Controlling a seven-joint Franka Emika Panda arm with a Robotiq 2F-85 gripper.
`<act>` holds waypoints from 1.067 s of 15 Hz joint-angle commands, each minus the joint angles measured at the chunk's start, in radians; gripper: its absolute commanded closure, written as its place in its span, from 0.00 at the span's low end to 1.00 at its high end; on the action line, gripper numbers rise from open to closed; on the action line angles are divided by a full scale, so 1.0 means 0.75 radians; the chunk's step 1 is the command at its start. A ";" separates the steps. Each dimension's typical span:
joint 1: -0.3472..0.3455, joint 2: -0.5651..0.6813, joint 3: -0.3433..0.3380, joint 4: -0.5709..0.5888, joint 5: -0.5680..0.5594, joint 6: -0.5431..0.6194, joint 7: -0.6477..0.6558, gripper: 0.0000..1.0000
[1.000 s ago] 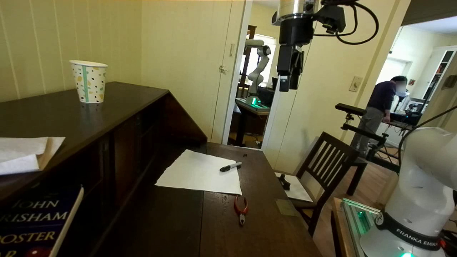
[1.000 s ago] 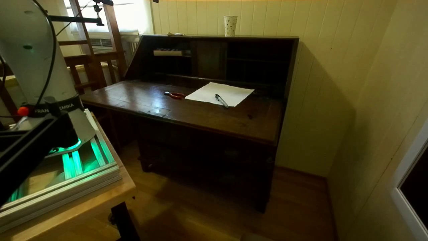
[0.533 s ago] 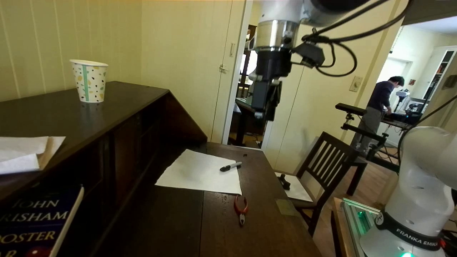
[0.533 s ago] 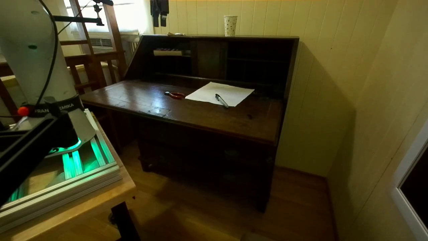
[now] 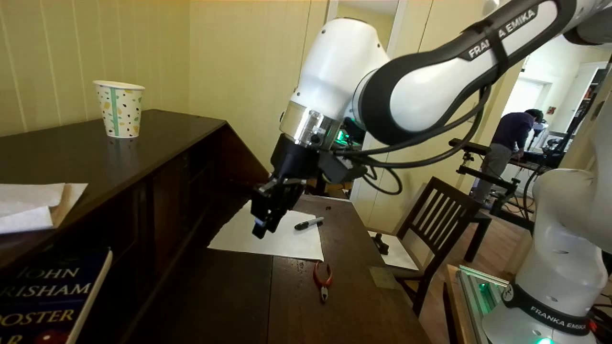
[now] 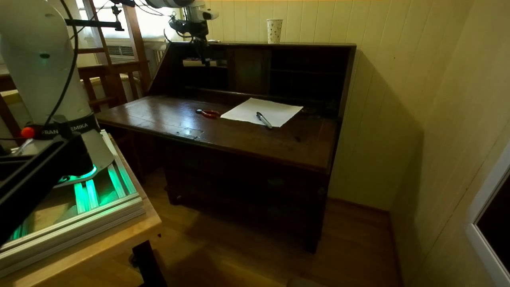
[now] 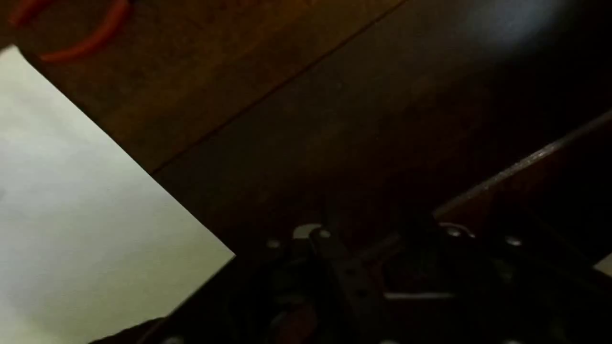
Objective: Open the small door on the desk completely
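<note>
The small door (image 6: 250,71) is a dark brown upright panel in the middle of the desk's raised section. It looks flush with the front there, though the wood is very dark. The desk (image 6: 159,115) stretches below it with its broad flat top. In an exterior view my gripper (image 5: 266,230) hangs tilted above the paper, apart from the small door (image 5: 168,205). Seen in the wrist view, the gripper (image 7: 375,234) has its fingers partly apart, with a thin ledge showing through the gap and nothing held. The dim picture hides much of the fingers.
White paper (image 5: 267,243), a marker (image 5: 309,223) and red-handled pliers (image 5: 323,281) lie on the desktop. A paper cup (image 5: 119,110) and folded paper (image 5: 28,205) rest on the upper top. A book (image 5: 48,301) fills a compartment. A chair (image 5: 435,224) stands beside the desk.
The arm has reached in over the desk, bringing the gripper lower and nearer the compartments. It has tilted from upright, and its jaws have drawn closer together. The desk things have not moved.
</note>
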 commanded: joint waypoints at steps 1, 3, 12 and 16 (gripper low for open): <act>0.068 0.158 -0.051 0.067 -0.172 0.247 0.138 0.92; 0.121 0.203 -0.103 0.085 -0.249 0.336 0.225 1.00; 0.129 0.244 -0.117 0.117 -0.389 0.491 0.311 0.99; 0.129 0.256 -0.114 0.125 -0.389 0.494 0.311 0.99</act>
